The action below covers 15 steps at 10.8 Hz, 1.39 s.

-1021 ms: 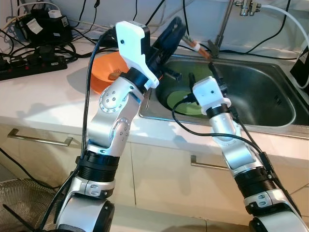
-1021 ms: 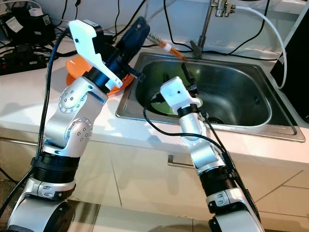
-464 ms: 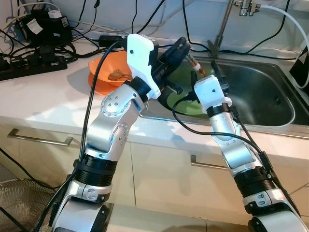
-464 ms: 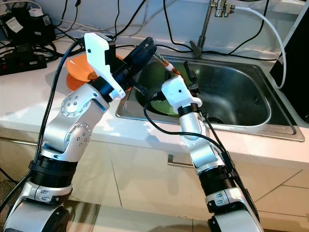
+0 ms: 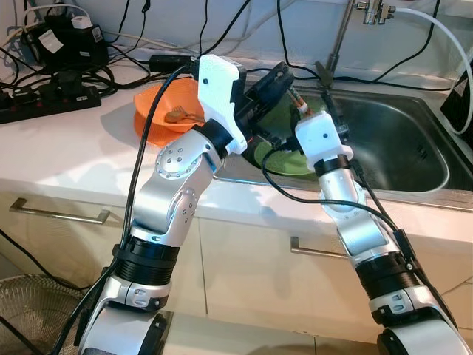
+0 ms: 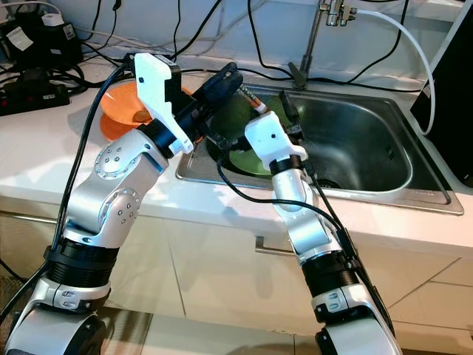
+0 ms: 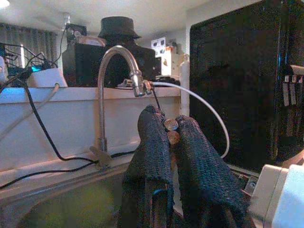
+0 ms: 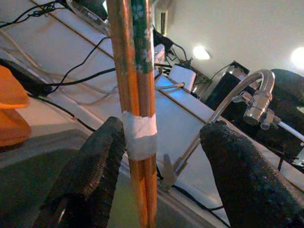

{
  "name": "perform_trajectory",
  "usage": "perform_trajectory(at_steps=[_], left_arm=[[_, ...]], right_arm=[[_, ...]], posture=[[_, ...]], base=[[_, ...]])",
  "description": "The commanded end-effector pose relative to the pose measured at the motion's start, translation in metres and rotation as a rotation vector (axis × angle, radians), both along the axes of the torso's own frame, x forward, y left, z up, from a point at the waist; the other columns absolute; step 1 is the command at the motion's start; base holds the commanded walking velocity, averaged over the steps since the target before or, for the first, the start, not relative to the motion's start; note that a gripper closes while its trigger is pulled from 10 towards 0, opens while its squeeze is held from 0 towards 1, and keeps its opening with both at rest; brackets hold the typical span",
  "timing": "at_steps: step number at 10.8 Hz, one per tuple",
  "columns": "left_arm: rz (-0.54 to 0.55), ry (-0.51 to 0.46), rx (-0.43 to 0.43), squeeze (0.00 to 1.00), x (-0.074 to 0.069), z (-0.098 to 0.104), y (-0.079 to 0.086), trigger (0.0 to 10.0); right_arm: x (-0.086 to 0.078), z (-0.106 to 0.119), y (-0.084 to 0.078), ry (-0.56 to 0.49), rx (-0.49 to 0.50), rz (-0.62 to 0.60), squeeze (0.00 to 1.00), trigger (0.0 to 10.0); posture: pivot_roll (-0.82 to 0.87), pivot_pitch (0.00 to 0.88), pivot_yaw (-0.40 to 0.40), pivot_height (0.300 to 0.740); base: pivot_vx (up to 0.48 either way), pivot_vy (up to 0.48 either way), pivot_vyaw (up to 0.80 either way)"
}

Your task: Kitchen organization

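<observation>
A black power strip (image 5: 44, 103) lies at the far left of the white desk (image 5: 66, 159), with a black adapter block (image 5: 63, 41) behind it and a tangle of black cables (image 5: 126, 63) trailing along the wall. A chrome faucet (image 5: 347, 29) rises behind the basin, and a white hose (image 5: 436, 33) curves off it toward the right. Below the desk, cream cabinet fronts carry metal handles (image 5: 59, 213). A wire mesh guard (image 5: 33, 322) sits on the floor at lower left.
</observation>
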<state>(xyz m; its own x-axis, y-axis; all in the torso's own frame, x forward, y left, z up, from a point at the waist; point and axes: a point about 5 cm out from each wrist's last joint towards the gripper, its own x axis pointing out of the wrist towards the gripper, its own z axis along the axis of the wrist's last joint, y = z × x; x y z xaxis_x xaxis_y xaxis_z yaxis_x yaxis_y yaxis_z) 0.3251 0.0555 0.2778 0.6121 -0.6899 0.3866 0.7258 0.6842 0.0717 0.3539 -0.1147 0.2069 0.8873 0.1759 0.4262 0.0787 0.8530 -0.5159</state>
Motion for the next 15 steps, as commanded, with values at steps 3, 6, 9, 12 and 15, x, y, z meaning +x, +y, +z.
perform_trajectory(at_steps=[3, 6, 9, 12, 15], left_arm=[[-0.01, -0.009, 0.024, 0.0, -0.0027, 0.0, -0.0011, 10.0], [-0.008, -0.008, 0.032, 0.0, -0.0021, -0.0008, -0.0017, 10.0], [-0.005, -0.006, 0.032, 0.0, -0.0015, -0.0008, -0.0021, 10.0], [0.02, 0.024, 0.009, 1.0, 0.0026, -0.0026, -0.0014, 10.0], [0.015, 0.028, -0.011, 1.0, 0.0032, 0.0005, -0.0011, 10.0]], right_arm=[[0.0011, 0.0047, -0.0008, -0.013, 0.018, -0.001, 0.0, 0.0], [0.0012, 0.0042, -0.0011, -0.011, 0.02, -0.003, 0.0, 0.0], [0.0014, 0.0042, -0.0012, -0.01, 0.021, -0.003, 0.0, 0.0], [0.0015, 0.0037, -0.0024, -0.009, 0.023, -0.01, 0.0, 0.0], [0.0027, 0.0033, -0.0065, -0.006, 0.027, -0.03, 0.0, 0.0]], posture=[[0.2, 0.024, -0.007, 0.74], [0.2, 0.024, -0.006, 0.74], [0.2, 0.025, -0.005, 0.74], [0.2, 0.024, -0.002, 0.74], [0.2, 0.025, -0.002, 0.74]], base=[[0.0, 0.0, 0.0], [0.0, 0.0, 0.0], [0.0, 0.0, 0.0], [0.0, 0.0, 0.0], [0.0, 0.0, 0.0]])
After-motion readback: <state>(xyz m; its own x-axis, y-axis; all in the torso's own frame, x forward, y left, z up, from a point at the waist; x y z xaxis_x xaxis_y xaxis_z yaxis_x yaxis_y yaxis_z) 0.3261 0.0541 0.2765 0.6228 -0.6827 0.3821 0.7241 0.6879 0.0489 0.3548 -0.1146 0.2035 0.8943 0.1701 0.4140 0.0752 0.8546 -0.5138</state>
